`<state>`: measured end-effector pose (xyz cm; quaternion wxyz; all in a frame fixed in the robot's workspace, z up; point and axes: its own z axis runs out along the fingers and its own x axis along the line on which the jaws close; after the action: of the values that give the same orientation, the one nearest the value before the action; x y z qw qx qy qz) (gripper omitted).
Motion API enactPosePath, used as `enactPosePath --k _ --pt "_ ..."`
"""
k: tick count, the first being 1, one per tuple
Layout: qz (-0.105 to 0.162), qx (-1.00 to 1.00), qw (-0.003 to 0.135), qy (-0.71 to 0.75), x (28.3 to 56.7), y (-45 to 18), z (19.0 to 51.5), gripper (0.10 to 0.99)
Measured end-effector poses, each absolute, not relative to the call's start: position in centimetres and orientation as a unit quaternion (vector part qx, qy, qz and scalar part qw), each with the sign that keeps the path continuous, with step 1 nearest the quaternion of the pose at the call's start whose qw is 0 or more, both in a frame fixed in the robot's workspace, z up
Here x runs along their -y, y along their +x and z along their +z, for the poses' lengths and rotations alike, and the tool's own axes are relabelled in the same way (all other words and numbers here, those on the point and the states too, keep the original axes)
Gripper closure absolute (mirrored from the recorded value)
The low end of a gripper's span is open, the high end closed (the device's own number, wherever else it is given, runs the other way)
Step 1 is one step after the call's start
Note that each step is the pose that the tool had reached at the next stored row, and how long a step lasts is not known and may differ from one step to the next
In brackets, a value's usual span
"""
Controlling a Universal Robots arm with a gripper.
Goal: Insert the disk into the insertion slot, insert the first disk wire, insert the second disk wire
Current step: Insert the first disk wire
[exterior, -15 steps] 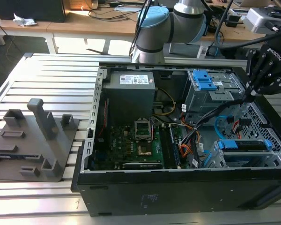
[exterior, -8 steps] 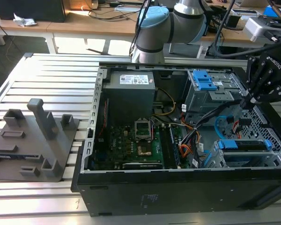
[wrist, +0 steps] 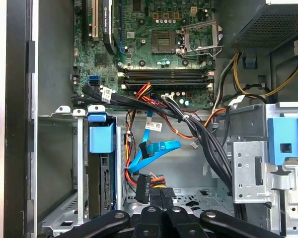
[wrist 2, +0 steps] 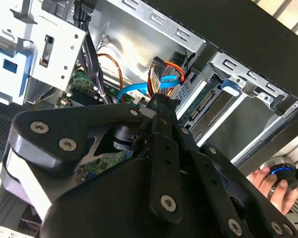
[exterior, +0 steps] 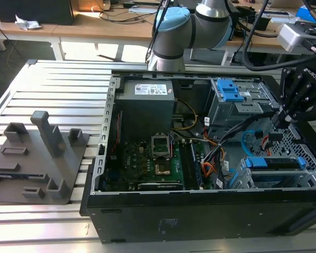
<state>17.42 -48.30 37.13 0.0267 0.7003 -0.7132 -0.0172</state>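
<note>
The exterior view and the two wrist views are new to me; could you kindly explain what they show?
The exterior view shows a robot arm reaching over an open computer case that lies on a slatted metal table; a grey fixture sits at the exterior view's left. The two wrist views come from cameras riding on the arm, looking past its black gripper into the case. The disk, in its blue carrier, already sits in the insertion slot. The gripper appears closed beside the black plug of the first disk wire, the red and orange lead. The second disk wire, light blue, loops just beside it. In the second wrist view a person's hand appears outside the case.
</note>
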Motion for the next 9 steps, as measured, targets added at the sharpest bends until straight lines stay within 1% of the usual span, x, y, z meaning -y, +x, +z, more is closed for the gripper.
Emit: enactPosePath --k 4,5,6,7,8,9 --pt "-0.017 0.713 0.027 0.700 48.31 17.42 37.13 0.973" --pt "-0.017 0.713 0.027 0.700 48.32 17.43 37.13 0.851" --pt "-0.017 0.713 0.027 0.700 48.32 17.42 37.13 0.851" --pt "-0.017 0.713 0.027 0.700 48.32 17.42 37.13 0.792" --pt "-0.017 0.713 0.027 0.700 48.32 17.42 37.13 0.792" --pt "-0.017 0.713 0.027 0.700 48.33 17.43 37.13 0.725"
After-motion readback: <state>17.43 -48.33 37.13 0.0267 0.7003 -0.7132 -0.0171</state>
